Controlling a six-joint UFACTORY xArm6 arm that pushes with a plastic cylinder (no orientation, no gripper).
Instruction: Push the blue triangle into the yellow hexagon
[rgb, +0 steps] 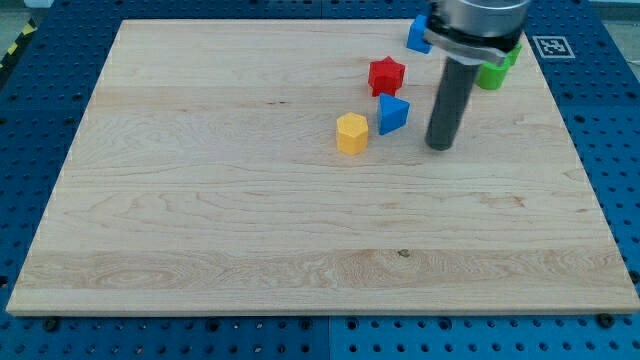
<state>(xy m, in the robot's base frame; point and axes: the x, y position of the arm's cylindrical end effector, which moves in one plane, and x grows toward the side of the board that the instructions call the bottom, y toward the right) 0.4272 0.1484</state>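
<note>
The blue triangle (393, 113) lies on the wooden board, just right of and slightly above the yellow hexagon (352, 133); a narrow gap separates them. My tip (441, 147) rests on the board to the right of the blue triangle, a short way off and not touching it. The rod rises from there to the view's top.
A red star-shaped block (386, 75) sits just above the blue triangle. A second blue block (417, 35) lies near the board's top edge, left of the rod. A green block (494, 72) is partly hidden behind the rod. The board (250, 220) lies on a blue perforated table.
</note>
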